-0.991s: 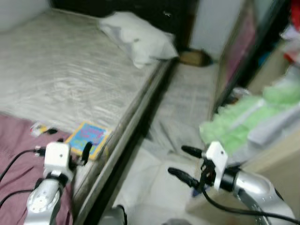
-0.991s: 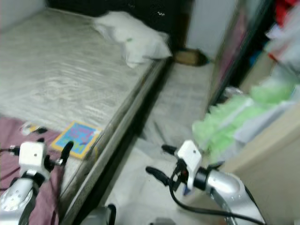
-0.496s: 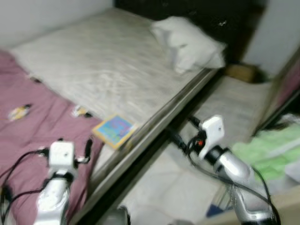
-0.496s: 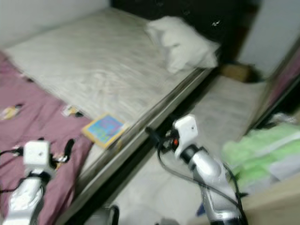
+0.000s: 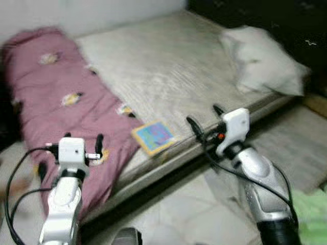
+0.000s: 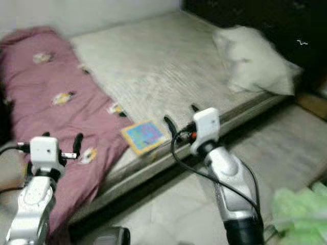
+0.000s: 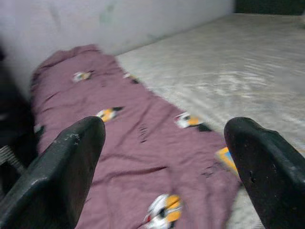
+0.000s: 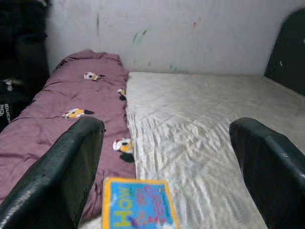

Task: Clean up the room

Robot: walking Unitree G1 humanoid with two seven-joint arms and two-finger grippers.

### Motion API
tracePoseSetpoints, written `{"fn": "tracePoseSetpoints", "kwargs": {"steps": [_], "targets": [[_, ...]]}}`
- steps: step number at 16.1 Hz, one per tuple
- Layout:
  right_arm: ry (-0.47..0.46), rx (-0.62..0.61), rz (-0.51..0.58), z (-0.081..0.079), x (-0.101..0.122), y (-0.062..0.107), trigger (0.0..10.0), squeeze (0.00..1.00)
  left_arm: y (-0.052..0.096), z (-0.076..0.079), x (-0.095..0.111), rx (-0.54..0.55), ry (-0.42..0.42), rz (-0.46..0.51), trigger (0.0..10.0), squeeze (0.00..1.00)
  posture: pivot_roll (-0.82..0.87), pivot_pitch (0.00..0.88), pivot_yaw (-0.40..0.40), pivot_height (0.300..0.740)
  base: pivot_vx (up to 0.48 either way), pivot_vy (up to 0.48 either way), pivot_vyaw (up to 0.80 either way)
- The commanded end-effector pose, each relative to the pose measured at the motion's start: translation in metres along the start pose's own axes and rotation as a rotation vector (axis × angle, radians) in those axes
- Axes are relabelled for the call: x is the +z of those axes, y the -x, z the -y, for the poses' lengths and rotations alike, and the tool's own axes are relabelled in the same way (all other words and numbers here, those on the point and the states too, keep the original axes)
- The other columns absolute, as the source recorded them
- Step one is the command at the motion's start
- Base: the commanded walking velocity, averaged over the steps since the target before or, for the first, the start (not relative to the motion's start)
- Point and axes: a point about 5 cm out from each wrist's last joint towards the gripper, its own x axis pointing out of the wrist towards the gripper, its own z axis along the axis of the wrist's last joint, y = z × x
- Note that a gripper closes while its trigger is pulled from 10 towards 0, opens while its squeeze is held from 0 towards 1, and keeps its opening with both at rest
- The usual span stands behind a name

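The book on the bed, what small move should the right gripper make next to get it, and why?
Probably ease the right gripper forward and down toward the book. Its fingers are open, empty and raised near the mattress edge, with the book lying flat just ahead beside the maroon blanket. The left gripper hovers open over the blanket.

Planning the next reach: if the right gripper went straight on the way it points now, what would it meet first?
Most likely the wall beyond the bed. The open right gripper points over the yellow-bordered blue book and the bed, beside the maroon printed blanket. Depth is unclear.
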Motion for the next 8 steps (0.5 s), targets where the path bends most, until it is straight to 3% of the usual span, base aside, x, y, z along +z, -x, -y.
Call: {"fn": "tracePoseSetpoints", "kwargs": {"steps": [1,5,8], "targets": [[0.005,-0.006,-0.025,-0.004,-0.009,0.000,10.0,0.00,0.000,-0.005,-0.002,0.003,-0.017,-0.008,10.0,0.00,0.00,0.057,-0.028,0.740,0.000,0.000,0.78],[-0.024,-0.099,-0.041,0.007,-0.017,-0.001,10.0,0.00,-0.004,-0.016,0.000,0.026,0.012,-0.004,10.0,0.00,0.02,0.045,-0.050,0.740,0.000,0.000,0.78],[0.004,-0.120,-0.041,0.011,-0.021,-0.002,10.0,0.00,-0.006,-0.011,-0.004,0.012,0.040,-0.008,10.0,0.00,0.01,0.024,-0.052,0.740,0.000,0.000,0.78]]}}
